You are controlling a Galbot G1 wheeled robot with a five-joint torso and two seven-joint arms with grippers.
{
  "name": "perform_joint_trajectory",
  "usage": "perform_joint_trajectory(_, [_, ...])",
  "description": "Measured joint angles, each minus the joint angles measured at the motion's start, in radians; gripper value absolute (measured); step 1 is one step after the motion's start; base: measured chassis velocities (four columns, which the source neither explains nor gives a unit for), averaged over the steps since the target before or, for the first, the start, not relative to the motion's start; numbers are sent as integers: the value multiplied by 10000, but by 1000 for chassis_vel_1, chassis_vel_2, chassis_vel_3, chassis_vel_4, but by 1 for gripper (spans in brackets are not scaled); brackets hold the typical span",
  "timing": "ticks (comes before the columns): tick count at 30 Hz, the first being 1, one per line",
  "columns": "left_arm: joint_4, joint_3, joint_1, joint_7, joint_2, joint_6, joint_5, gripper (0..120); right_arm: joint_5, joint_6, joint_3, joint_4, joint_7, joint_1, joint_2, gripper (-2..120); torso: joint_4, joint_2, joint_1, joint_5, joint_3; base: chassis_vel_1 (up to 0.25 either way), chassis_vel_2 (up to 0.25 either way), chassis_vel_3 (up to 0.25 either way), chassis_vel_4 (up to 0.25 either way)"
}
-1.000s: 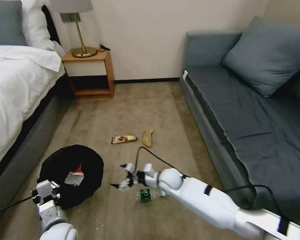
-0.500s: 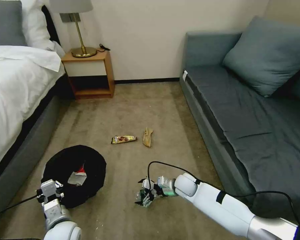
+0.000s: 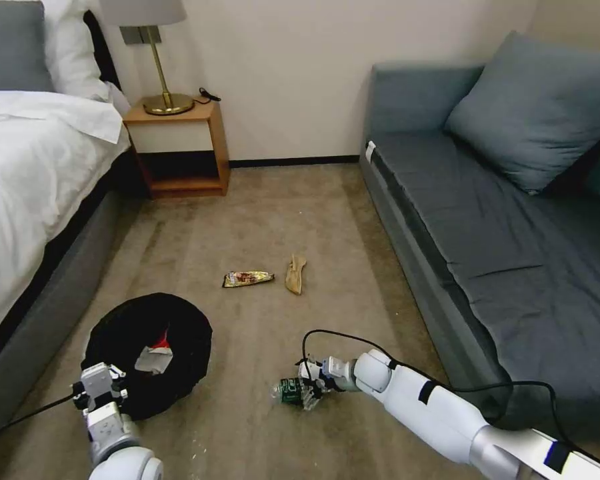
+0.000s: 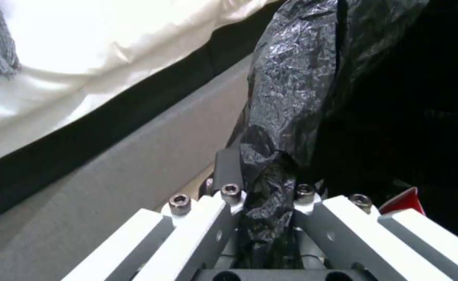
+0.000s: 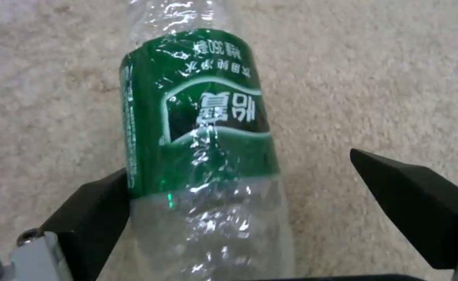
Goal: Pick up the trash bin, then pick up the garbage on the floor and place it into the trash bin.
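Observation:
The trash bin (image 3: 123, 333), lined with a black bag, sits low on the carpet at the left. My left gripper (image 3: 97, 390) is shut on the trash bin's bagged rim (image 4: 270, 187). A red-and-white wrapper (image 3: 155, 352) lies inside it, and its red corner (image 4: 403, 197) shows past the fingers. A clear green-labelled bottle (image 3: 287, 391) lies on the floor. My right gripper (image 3: 308, 393) is open and straddles the bottle (image 5: 203, 128); one finger (image 5: 91, 210) touches it and the other finger (image 5: 416, 187) stands apart. Farther off lie a brown-gold snack packet (image 3: 247, 278) and a tan peel (image 3: 295, 274).
A bed (image 3: 27, 180) runs along the left, close beside the bin. A grey sofa (image 3: 487, 220) lines the right side. A wooden nightstand (image 3: 177, 143) with a lamp stands at the back wall. Open carpet lies between bed and sofa.
My right gripper has dropped from above the carpet down to the bottle and now straddles it. The bin and left gripper shifted slightly.

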Motion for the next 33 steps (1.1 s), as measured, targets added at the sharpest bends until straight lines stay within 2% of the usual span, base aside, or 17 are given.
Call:
perform_joint_trajectory(2, [-4,-12,22,0,-6,-16,7,3,-46,18,31,-75,-36,1,47,99,0,0,0,0,0,0,0,0,0])
perform_joint_trajectory(5, [-13,-50,62,1,-22,-52,24,3,-105,96,118,-204,-119,13,145,87,-1,0,0,0,0,0,0,0,0])
perform_joint_trajectory(6, [-13,-50,62,1,-22,-52,24,3,-105,96,118,-204,-119,13,145,87,-1,0,0,0,0,0,0,0,0])
perform_joint_trajectory(9, [-19,-52,93,2,-65,-85,56,3,-96,126,142,-149,-158,16,133,73,-1,0,0,-1,0,0,0,0,0])
perform_joint_trajectory(10, [-19,-52,93,2,-65,-85,56,3,-96,126,142,-149,-158,16,133,73,-1,0,0,-1,0,0,0,0,0])
perform_joint_trajectory(13, [-19,-46,113,2,-102,-120,105,3,-20,145,146,6,-170,12,87,59,0,0,0,0,0,0,0,0,0])
perform_joint_trajectory(14, [-19,-46,113,2,-102,-120,105,3,-20,145,146,6,-170,12,87,59,0,0,0,0,0,0,0,0,0])
perform_joint_trajectory(19, [-22,-40,122,3,-93,-124,124,3,157,147,140,305,-192,-5,38,38,0,0,0,0,0,0,0,0,0])
perform_joint_trajectory(26, [-38,-28,163,2,-93,-124,153,3,344,138,195,540,-194,25,34,26,-1,0,0,0,0,0,0,0,0])
perform_joint_trajectory(33, [-37,-7,209,3,-133,-133,193,3,825,95,373,985,-176,152,73,26,-1,0,0,-1,0,0,0,0,0])
